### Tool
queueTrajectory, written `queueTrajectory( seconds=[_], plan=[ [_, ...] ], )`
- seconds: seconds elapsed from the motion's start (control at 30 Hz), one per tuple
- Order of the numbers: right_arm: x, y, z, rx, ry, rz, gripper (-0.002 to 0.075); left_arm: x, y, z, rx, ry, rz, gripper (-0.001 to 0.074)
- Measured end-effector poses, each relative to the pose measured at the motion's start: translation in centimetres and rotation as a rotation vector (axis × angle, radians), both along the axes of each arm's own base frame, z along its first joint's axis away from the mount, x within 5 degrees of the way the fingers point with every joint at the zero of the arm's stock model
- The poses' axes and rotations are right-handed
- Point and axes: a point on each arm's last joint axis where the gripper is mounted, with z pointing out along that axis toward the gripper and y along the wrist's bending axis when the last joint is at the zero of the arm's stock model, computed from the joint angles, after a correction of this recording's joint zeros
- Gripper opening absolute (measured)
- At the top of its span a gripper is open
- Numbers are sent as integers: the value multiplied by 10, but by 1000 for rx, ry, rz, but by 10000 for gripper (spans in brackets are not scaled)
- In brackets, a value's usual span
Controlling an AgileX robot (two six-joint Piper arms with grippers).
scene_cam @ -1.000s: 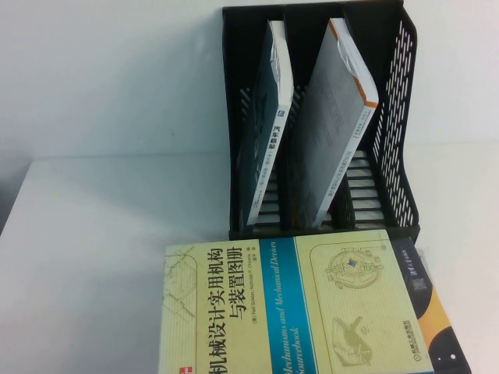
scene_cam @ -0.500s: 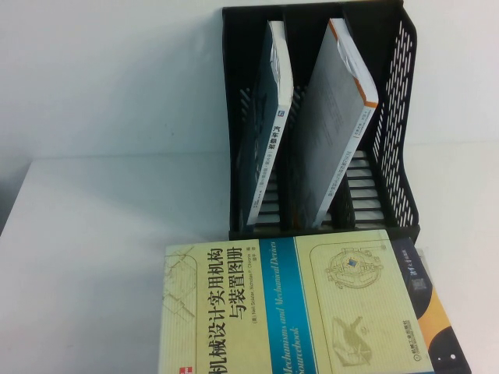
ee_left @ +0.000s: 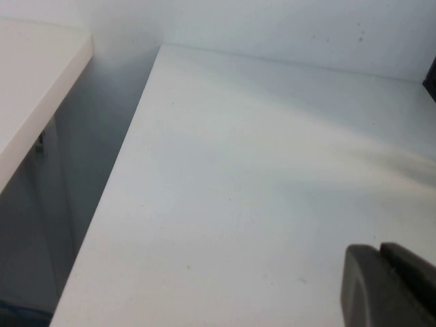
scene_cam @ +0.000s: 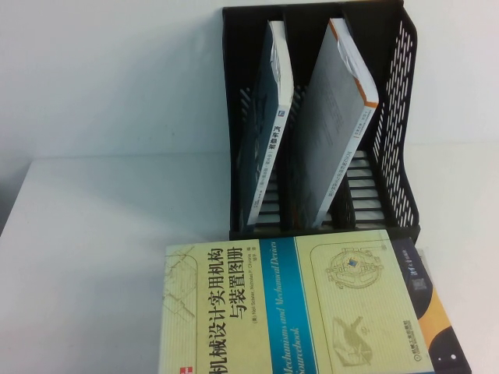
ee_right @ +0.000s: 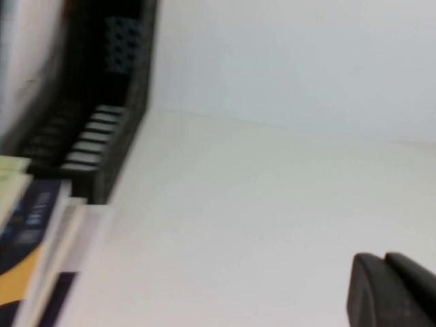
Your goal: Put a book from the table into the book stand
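Orange-bordered book (scene_cam: 337, 117) stands in book stand (scene_cam: 394, 101); left claw (ee_left: 388, 286) parked, right claw (ee_right: 392, 289) moving.

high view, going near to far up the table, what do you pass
Pale-yellow book lying flat on the table → black book stand, holding the teal-covered book in its left slot and the orange-bordered book in the middle slot. Neither gripper shows here; the left gripper and right gripper appear only in their wrist views, above bare tabletop.

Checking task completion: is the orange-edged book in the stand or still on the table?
In. The orange-edged book leans tilted in the black stand. Left gripper and right gripper show only in their wrist views, over bare table.
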Motion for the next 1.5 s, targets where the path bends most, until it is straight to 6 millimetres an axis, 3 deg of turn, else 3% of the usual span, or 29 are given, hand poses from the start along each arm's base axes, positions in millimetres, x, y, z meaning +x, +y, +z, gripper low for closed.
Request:
queueTrajectory(
  seconds=[0.23, 0.4, 0.5, 0.63, 0.9, 1.27, 1.5],
  plan=[
    [-7, -17, 5, -143, -55, -267, -3, 0, 0, 0, 0, 2, 1, -2],
    [-20, -23, 8, -155, -124, -374, -3, 0, 0, 0, 0, 2, 1, -2],
    [-19, -21, 3, -75, -194, -408, -3, 0, 0, 0, 3, 2, 0, -2],
    [-4, -9, -21, 57, -285, -341, -3, 0, 0, 0, 3, 2, 0, -2],
    [23, 9, -107, 173, -326, -166, -3, 0, 0, 0, 3, 2, 0, -2],
    [15, 1, -137, 192, -78, -306, -3, 0, 0, 0, 4, 4, 1, -2],
    [14, 5, -139, 203, -32, -264, -3, 0, 0, 0, 4, 4, 1, -2]
  ],
)
